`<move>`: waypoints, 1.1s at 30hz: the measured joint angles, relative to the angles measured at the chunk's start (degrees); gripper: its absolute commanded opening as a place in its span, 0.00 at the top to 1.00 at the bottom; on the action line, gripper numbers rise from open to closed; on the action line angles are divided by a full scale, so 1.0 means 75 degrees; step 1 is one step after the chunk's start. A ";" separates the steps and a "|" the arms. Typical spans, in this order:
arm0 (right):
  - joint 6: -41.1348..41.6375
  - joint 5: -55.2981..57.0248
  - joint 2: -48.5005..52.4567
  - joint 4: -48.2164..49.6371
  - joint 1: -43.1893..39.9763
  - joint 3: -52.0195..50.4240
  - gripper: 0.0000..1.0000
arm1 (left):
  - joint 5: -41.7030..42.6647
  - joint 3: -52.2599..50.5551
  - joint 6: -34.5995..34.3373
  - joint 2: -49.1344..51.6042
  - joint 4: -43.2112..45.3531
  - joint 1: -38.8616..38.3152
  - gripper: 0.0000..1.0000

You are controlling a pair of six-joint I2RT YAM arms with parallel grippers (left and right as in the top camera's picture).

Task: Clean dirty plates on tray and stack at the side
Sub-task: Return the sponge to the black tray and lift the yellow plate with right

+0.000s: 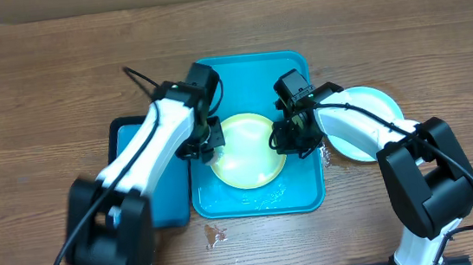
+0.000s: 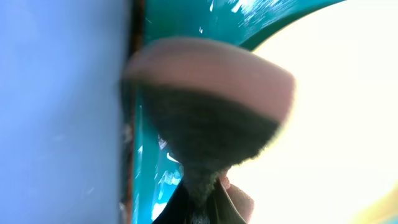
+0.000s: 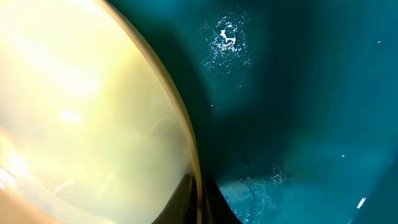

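Note:
A yellow-green plate (image 1: 245,152) lies in the teal-blue tray (image 1: 265,201). My right gripper (image 1: 292,138) is shut on the plate's right rim; in the right wrist view the rim (image 3: 186,143) runs between the dark fingers (image 3: 200,205). My left gripper (image 1: 205,142) is at the plate's left edge, shut on a sponge (image 2: 208,109) with a pink top and dark grey scrub side, held above the plate (image 2: 336,106). A pale blue-white plate (image 1: 366,124) lies on the table right of the tray, partly under my right arm. A third plate is not in view.
A smaller blue tray (image 1: 169,204) sits left of the big tray, mostly under my left arm. Water glistens on the tray floor (image 3: 227,37). A small wet patch (image 1: 214,234) lies on the wooden table in front of the tray.

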 measured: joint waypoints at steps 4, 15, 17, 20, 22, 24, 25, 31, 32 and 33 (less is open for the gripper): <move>-0.0003 0.0003 0.0000 -0.0006 0.0000 0.0000 0.96 | -0.0248 0.0003 0.0093 -0.1253 -0.0341 0.0064 0.96; 0.0006 0.0003 0.0000 0.0006 0.0000 0.0003 0.96 | -0.1338 -0.0845 0.0230 -0.2305 -0.0388 0.1582 0.92; 0.0012 0.0003 0.0000 0.0003 0.0000 0.0003 0.96 | -0.1279 -0.1492 0.0420 -0.2238 0.0184 0.1807 0.68; 0.0029 0.0006 0.0000 -0.0070 0.0000 0.0012 0.96 | -0.1029 -0.2139 0.0650 -0.2057 0.0568 0.1938 0.56; 0.0003 0.0012 0.0003 -0.0230 0.0009 0.0090 0.96 | -0.0903 -0.2259 0.0726 -0.2017 0.0513 0.1950 0.56; -0.0032 0.0134 0.0000 -0.0647 0.0064 0.0192 0.96 | -0.0842 -0.2194 0.0778 -0.2031 0.0358 0.1950 0.53; -0.0061 0.0259 -0.0009 -0.0877 0.0122 0.0248 0.96 | -0.0819 -0.2110 0.0810 -0.2031 0.0230 0.1950 0.49; -0.0388 0.1582 -0.0265 -0.1786 0.0886 0.1218 0.96 | -0.0702 -0.0699 0.0930 -0.2378 -0.0860 0.1950 0.27; -0.0490 0.1920 -0.0358 -0.1845 0.1113 0.1498 0.96 | -0.0702 -0.0452 0.0953 -0.2489 -0.0965 0.1950 0.24; -0.0589 0.2194 -0.0425 -0.1888 0.1332 0.1749 0.96 | -0.0702 -0.0087 0.0965 -0.2649 -0.1157 0.1950 0.23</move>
